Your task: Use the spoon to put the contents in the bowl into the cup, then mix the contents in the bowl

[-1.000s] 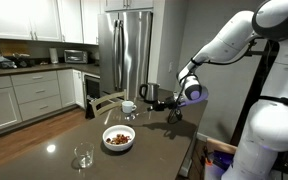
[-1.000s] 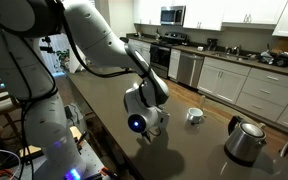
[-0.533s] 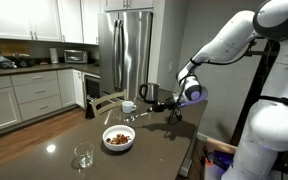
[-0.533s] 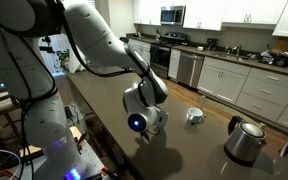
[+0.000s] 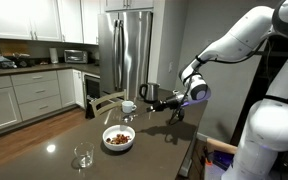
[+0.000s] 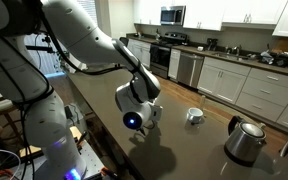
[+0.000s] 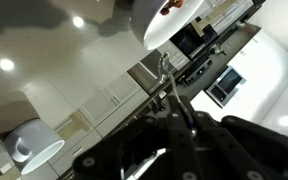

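Place: a home kitchen.
Cabinets: white cabinets (image 5: pixel 29 20) line the walls, above and below.
Appliances: a steel refrigerator (image 5: pixel 130 50); a microwave (image 6: pixel 172 15) over the stove (image 6: pixel 170 42); a dishwasher (image 6: pixel 187 68).
Counter: a dark counter (image 5: pixel 34 160) like an island, with a kettle (image 6: pixel 246 140) on it.
Floor: a wood floor (image 5: pixel 44 125).

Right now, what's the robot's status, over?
Jaws shut on slender spoon. Round white bowl holds brown chunks; small squat white cup apart. Dark kettle stands clear of bowl.
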You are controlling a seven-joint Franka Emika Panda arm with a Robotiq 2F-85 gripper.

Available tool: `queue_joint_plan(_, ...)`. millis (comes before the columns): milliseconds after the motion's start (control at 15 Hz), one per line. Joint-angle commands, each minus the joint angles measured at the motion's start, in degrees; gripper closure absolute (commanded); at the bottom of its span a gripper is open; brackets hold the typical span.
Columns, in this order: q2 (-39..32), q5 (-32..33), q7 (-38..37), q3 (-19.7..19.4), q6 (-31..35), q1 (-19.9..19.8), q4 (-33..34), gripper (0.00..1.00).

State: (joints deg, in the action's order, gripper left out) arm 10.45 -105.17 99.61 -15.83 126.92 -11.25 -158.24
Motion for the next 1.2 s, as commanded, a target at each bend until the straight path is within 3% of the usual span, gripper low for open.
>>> queue_joint_plan(0,4.70,2.95,-2.64,1.54,-1.45,-2.27,-2.80,0.97)
queue_joint_plan(400,1.61,1.40,6.63,2.83,-3.45,-1.97,-0.83,0.97)
queue_joint_plan(1133,-0.45,1.98,31.10,6.52,-2.89,-1.01,-0.92,0.97)
